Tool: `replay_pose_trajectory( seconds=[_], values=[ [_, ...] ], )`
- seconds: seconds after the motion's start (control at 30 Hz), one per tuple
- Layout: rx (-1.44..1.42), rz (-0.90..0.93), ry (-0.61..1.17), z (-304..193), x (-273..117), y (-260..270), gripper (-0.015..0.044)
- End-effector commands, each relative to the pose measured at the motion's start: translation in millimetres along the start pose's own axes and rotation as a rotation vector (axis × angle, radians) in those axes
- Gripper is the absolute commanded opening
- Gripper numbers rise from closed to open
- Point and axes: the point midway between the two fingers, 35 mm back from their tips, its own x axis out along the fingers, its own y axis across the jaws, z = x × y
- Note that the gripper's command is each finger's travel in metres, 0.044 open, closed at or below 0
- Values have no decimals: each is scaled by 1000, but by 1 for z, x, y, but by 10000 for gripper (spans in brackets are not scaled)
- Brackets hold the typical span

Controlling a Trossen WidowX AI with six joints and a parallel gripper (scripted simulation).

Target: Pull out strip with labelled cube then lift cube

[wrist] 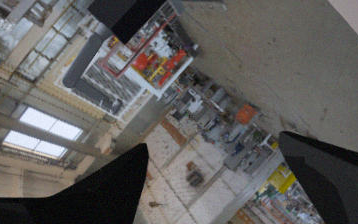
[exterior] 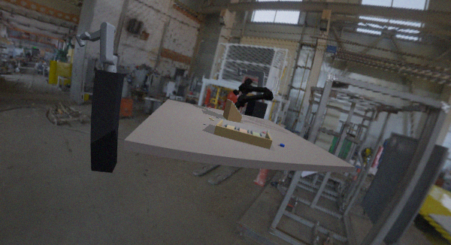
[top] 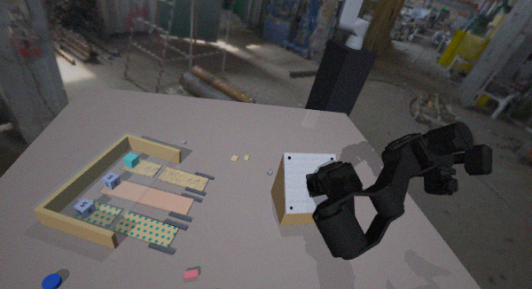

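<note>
A peach strip (top: 170,203) shows no gap, only a shade change midway. A cube marked S (top: 111,181) sits at its inner end. The speckled yellow strip (top: 183,178) has a gap from its inner piece (top: 143,168); a plain teal cube (top: 130,160) is at that inner end. The teal-dotted strip (top: 148,229) also has a gap from its inner piece (top: 104,214), with another S-marked cube (top: 84,207) there. My gripper (wrist: 212,144) is open and empty in the wrist view, away from the strips, facing the surroundings. Its fingers are not clearly distinguishable in the top and exterior views.
A three-sided wooden frame (top: 80,227) (exterior: 244,137) surrounds the strips' inner ends. Short dark bars (top: 181,216) flank their outer ends. A white-faced sloped block (top: 303,180) is the arm's base. A pink block (top: 191,274) and a blue disc (top: 51,281) (exterior: 282,145) lie on the table.
</note>
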Motion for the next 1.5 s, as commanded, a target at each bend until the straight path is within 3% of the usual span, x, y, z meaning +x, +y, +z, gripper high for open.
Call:
replay_pose_trajectory(
  seconds=[0.0,0.33,0.57,0.77,1.1,1.47],
  values=[
    [-6,-2,10,-2,-1,-1,400],
    [-344,-43,603,-125,-66,-35,400],
    [-585,16,1069,-188,-156,-62,400],
    [-779,112,1445,-211,-242,-91,400],
    [-1054,425,2131,-180,-401,-142,400],
    [-1128,1002,2855,-54,-527,-182,400]
  ],
)
